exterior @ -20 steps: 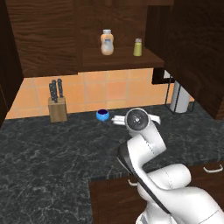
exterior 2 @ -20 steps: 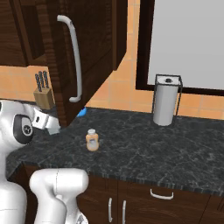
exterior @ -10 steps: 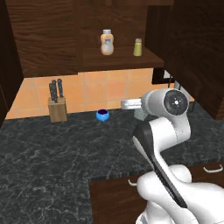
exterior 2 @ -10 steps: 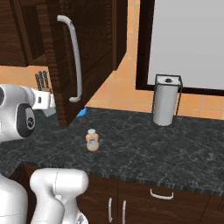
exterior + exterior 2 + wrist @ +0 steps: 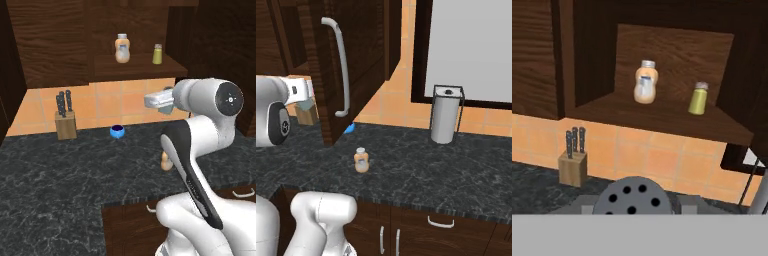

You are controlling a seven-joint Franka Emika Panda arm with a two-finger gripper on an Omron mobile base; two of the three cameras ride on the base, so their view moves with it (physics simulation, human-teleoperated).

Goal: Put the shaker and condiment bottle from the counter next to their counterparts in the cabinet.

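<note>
One item in hand: the shaker, its perforated cap between the fingers, evidently pinched. Step: carrying it to the cabinet shelf. Next: set it beside the yellow-green shaker ahead. Condiment bottle waits on the tabletop below.

no readable text, bottle label illegible

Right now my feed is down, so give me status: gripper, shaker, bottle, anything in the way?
Gripper shut on shaker, raised facing cabinet shelf. Condiment bottle on counter. Counterparts: paler bottle, yellow-green shaker on shelf. Path looks open.
</note>
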